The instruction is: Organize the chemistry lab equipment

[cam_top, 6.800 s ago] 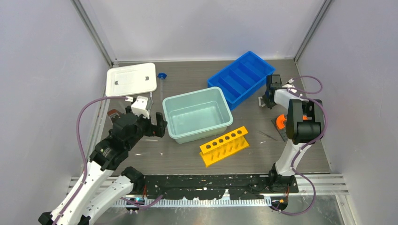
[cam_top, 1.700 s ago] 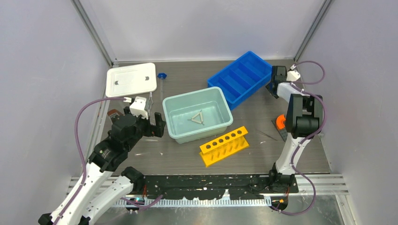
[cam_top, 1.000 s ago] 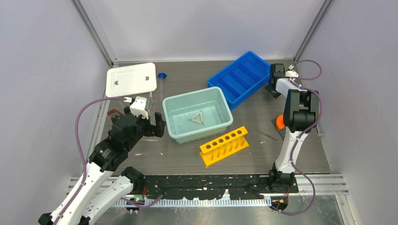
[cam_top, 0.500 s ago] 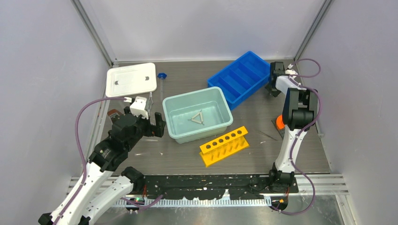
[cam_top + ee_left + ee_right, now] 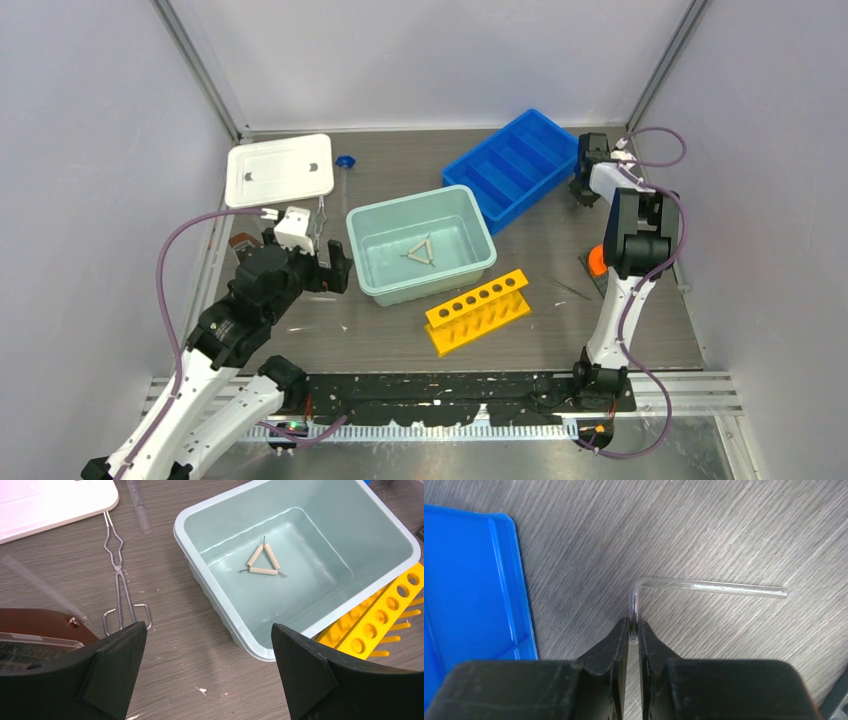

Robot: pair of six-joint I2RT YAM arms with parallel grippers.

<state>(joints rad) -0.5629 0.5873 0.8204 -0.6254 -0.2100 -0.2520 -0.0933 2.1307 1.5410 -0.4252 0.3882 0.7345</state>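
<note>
Compared with the overhead view of about seven seconds ago, the right gripper [image 5: 634, 630] has shifted only a little within the upper right of the frame, just off the right corner of the blue tray [image 5: 515, 165]. The wire triangle [image 5: 263, 571], absent from the tub [image 5: 240, 520] then, now lies flat on its floor. The left arm has barely changed. In the right wrist view the fingers are pinched on the short leg of a bent glass tube [image 5: 704, 586]. The long leg runs toward the right of the frame, apparently resting on the table [image 5: 724, 520]. Gripping the short leg near its free end probably keeps the long leg clear of the fingers, so it can swing over the tray wall at the left of that frame. This reads as the start of a lift, not yet begun. The left gripper [image 5: 208, 630] is spread wide and holds nothing. It hovers just left of the tub, likely waiting its turn. Still loose on the table are the tongs [image 5: 120, 575], left of the tub, and a slim clear tube [image 5: 140, 510] beside the white lid [image 5: 50, 500] at upper left. The yellow rack [image 5: 380, 615] sits at the tub's lower right. The glass is thin, so squeeze and tilt are the likely risks on the lift.
</note>
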